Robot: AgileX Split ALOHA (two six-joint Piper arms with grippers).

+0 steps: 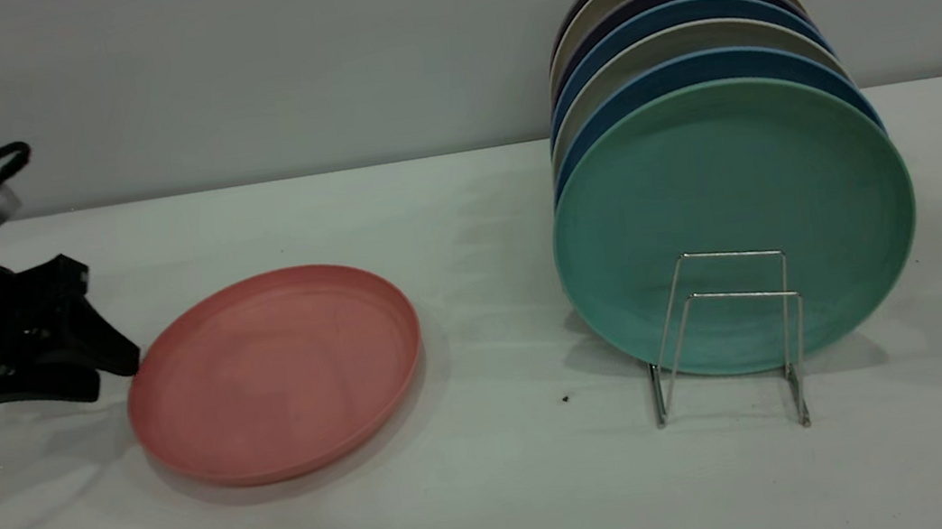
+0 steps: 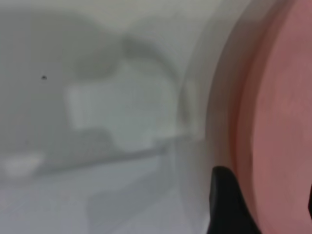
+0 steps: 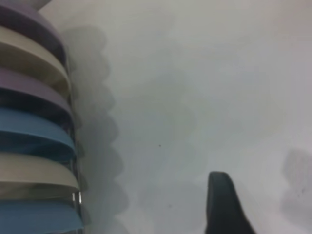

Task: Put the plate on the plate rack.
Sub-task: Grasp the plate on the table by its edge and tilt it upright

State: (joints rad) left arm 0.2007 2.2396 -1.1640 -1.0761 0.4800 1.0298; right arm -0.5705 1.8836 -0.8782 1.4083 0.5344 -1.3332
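The salmon-pink plate (image 1: pixel 276 372) lies flat on the white table at the left. My left gripper (image 1: pixel 124 360) is at the plate's left rim, low over the table. In the left wrist view the plate (image 2: pixel 278 112) fills one side. The left gripper (image 2: pixel 267 187) is open, with one black finger (image 2: pixel 224 200) outside the rim and the other at the picture's edge over the plate. The silver wire plate rack (image 1: pixel 721 332) stands at the right. Its two front loops stand bare in front of the teal-green plate (image 1: pixel 733 212). My right gripper is out of the exterior view. One of its fingers (image 3: pixel 222 204) shows over bare table beside the racked plates.
Behind the teal-green plate, several blue, beige and purple plates (image 1: pixel 675 19) stand upright in the rack; they also show in the right wrist view (image 3: pixel 34 131). A grey wall runs behind the table. A small dark speck (image 1: pixel 564 398) lies between plate and rack.
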